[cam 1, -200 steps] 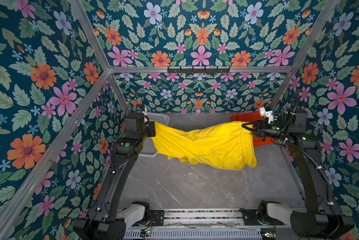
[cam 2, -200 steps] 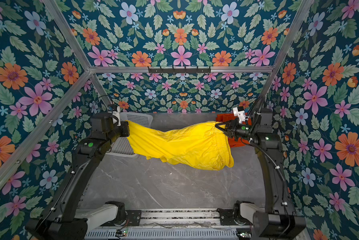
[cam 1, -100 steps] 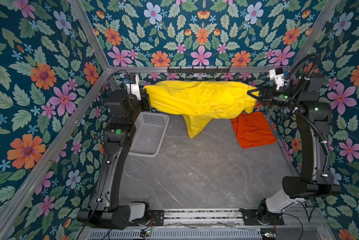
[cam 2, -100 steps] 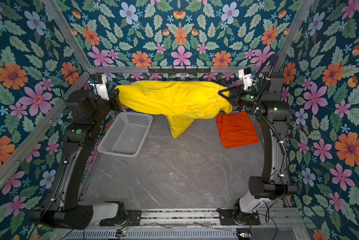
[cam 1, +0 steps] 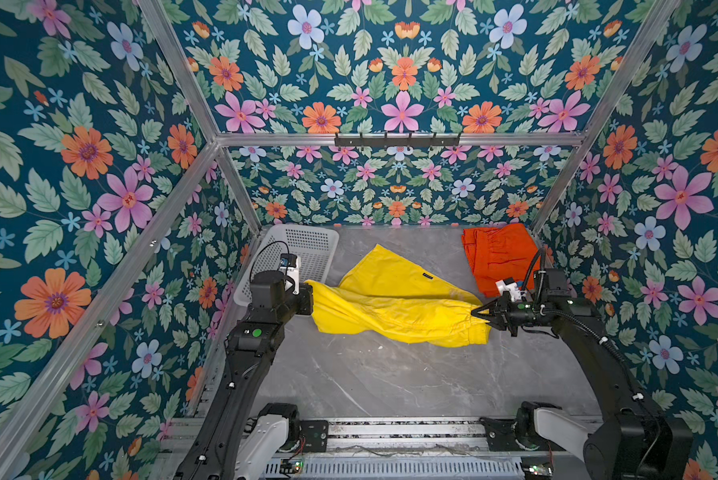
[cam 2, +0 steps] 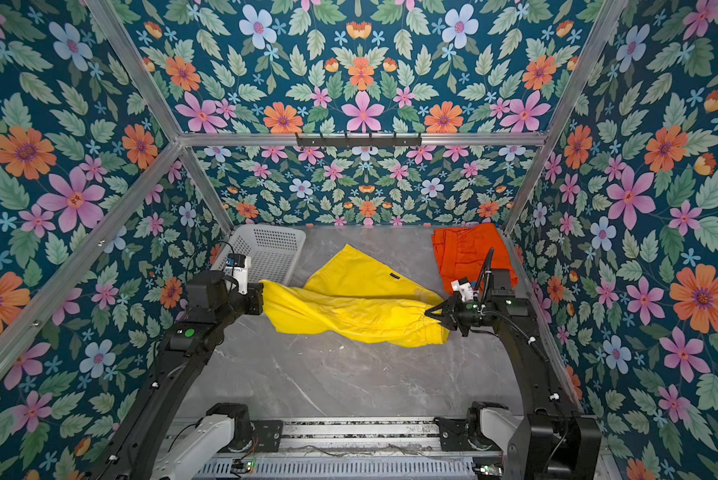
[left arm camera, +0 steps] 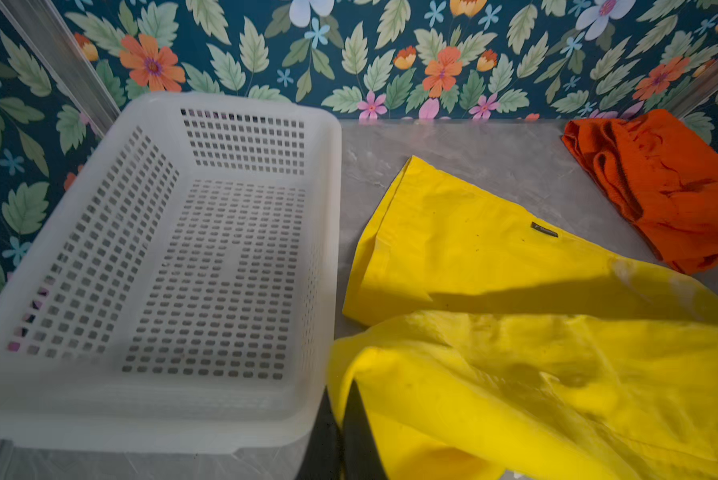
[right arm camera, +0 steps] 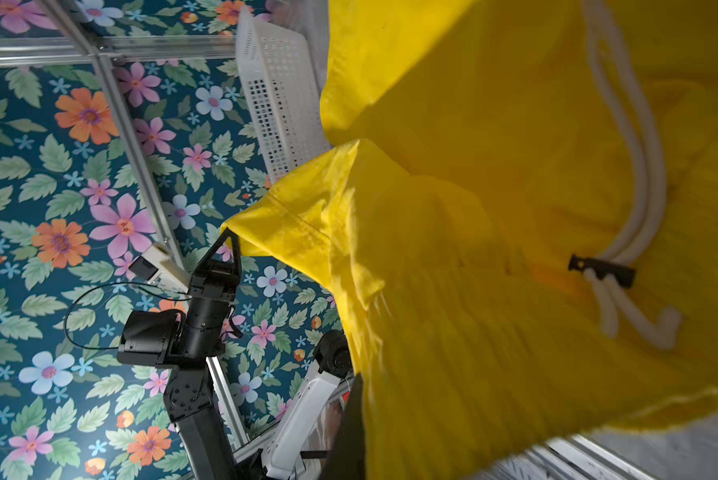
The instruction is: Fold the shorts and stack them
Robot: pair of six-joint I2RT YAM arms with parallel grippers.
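The yellow shorts (cam 1: 390,309) (cam 2: 349,309) hang stretched low over the grey table between both grippers. One leg lies flat on the table, pointing toward the back wall. My left gripper (cam 1: 309,297) (cam 2: 262,297) (left arm camera: 351,388) is shut on one end of the fabric, next to the basket. My right gripper (cam 1: 473,312) (cam 2: 427,311) (right arm camera: 359,384) is shut on the gathered waistband end, where the pale drawstring (right arm camera: 639,166) hangs. The orange shorts (cam 1: 500,257) (cam 2: 469,253) (left arm camera: 673,187) lie folded at the back right, apart from both grippers.
A white perforated basket (cam 1: 299,228) (cam 2: 266,229) (left arm camera: 224,104) sits at the back left, close behind the left gripper. Floral walls close in three sides. A black hook rail (cam 1: 397,140) hangs on the back wall. The arm bases stand on the front rail (cam 1: 390,428).
Both arms carried the stretched yellow shorts up toward the back wall, then came down and forward. The shorts now hang low, with one leg laid on the table.
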